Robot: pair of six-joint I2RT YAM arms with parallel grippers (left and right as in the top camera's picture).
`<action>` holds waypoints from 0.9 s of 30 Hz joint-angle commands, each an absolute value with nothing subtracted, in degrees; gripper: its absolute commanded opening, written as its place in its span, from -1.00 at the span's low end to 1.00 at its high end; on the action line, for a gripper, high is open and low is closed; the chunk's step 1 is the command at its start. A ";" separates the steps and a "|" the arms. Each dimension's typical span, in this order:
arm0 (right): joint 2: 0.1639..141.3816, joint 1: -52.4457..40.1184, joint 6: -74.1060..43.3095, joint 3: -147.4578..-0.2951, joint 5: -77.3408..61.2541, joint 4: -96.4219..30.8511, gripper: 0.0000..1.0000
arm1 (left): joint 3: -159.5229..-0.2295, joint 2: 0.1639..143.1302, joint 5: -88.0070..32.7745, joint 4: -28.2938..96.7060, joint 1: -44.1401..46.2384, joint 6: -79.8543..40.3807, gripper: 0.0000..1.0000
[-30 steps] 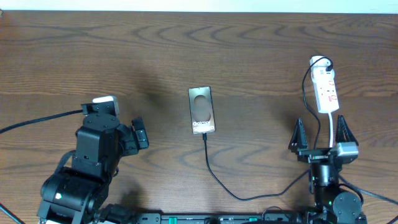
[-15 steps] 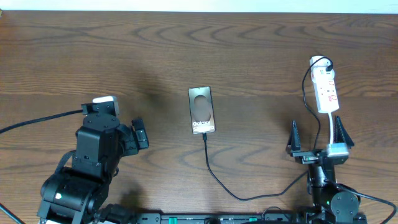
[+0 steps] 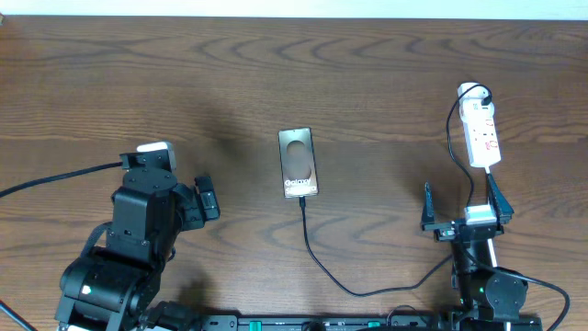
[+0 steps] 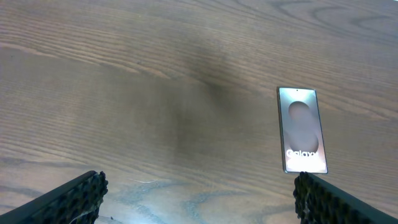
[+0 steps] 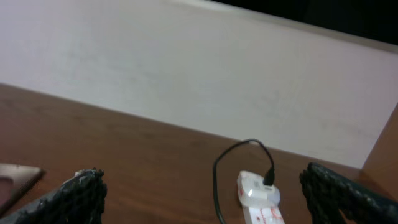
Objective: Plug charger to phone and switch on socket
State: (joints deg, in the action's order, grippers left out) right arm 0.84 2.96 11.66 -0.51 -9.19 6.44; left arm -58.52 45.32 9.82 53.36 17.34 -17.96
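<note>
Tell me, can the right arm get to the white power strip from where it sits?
Probably yes. The power strip lies straight ahead of the right arm, jaws open, with only bare table and its white cord and the black charger cable between.

A wooden table (image 3: 92,74) bears phone (image 3: 299,163), charger (image 3: 305,230), socket (image 3: 482,133).

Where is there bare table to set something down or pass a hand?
Bare table: the far strip beyond phone and socket, the stretch between them, and left of the phone. Crowded: the near edge, where the charger loops toward the right gripper.
</note>
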 commanded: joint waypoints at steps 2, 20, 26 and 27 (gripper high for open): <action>0.27 2.42 14.55 -0.27 -9.19 4.89 0.99 | -58.37 45.34 10.79 53.36 17.06 -17.61 0.96; 0.27 2.42 26.92 -0.25 -9.32 -3.27 0.99 | -58.37 45.34 10.79 53.36 17.06 -17.63 0.96; 0.27 2.42 26.85 -0.25 -9.32 -3.42 0.99 | -58.37 45.34 10.79 53.36 17.06 -17.63 0.96; 0.27 2.42 26.83 -0.25 -9.34 -3.42 0.98 | -58.37 45.34 10.79 53.36 17.06 -17.63 0.96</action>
